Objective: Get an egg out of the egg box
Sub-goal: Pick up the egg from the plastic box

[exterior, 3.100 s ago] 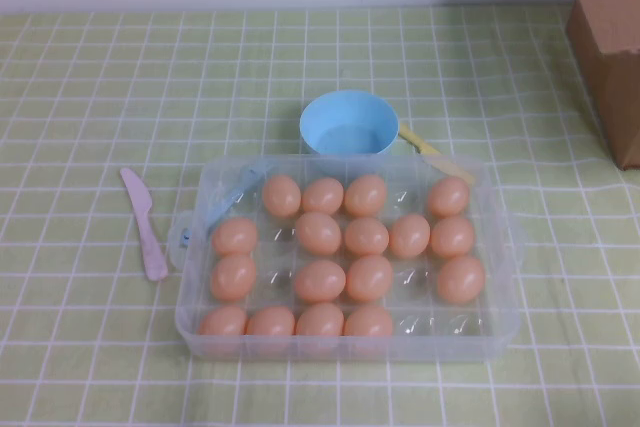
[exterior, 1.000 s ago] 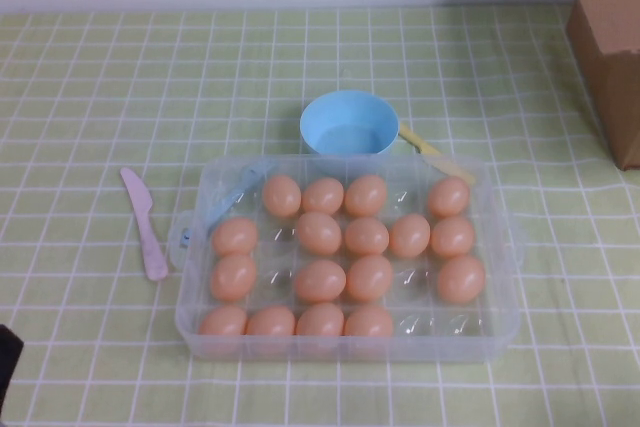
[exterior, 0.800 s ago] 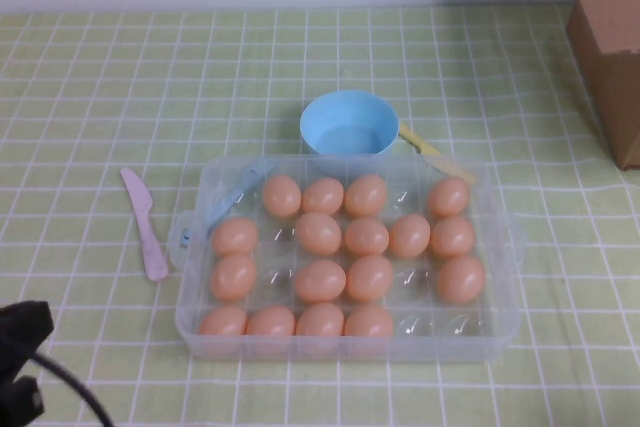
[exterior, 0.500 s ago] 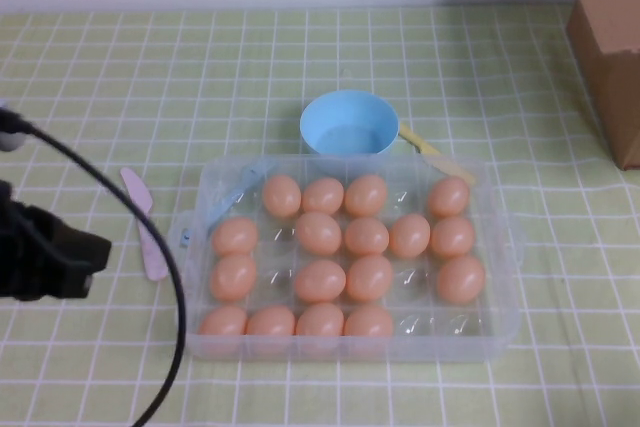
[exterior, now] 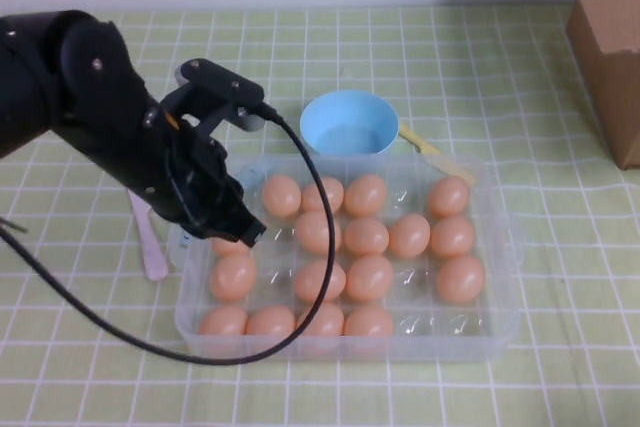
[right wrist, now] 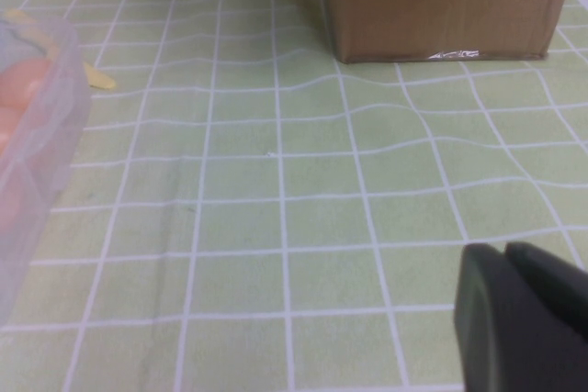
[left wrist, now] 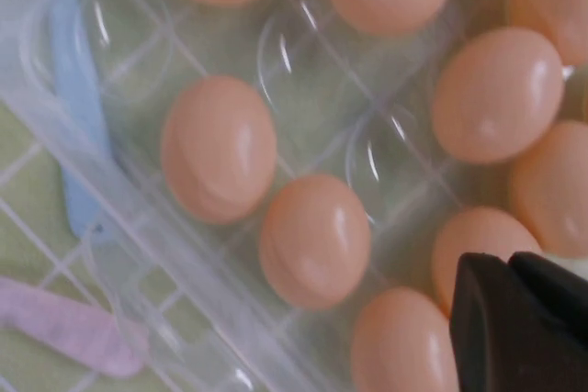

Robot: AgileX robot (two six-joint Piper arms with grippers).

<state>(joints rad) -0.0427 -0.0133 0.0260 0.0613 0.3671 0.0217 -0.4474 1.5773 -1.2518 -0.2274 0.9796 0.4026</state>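
**Left arm poised over the near-left eggs, pincer not yet spread**

The step in hand is the approach to one egg. The left pincer hangs over the left end of the egg box, its fingers pressed together and holding nothing. To do this well, it would have to spread before it descends, wide enough to pass both sides of one egg without nudging a neighbour. The egg lying just ahead of the pincer in the left wrist view looks like a fair choice: an empty cup lies on one side of it and the box wall on the other, so there is room for the fingers. A slow, straight descent and a gentle squeeze would suit a smooth, rounded shell that could slip or roll in its cup. The lift should be vertical until the egg clears the box wall.

The left arm reaches in from the robot's left, bent at the elbow and angled down, its cable looping in front of the eggs beneath it. The pink knife lies on the desk behind the pincer, outside the box; the blue bowl stands beyond the box's far wall.

The right pincer is parked low over bare desk, well apart from the box and near the cardboard box; it too looks pressed together and empty.
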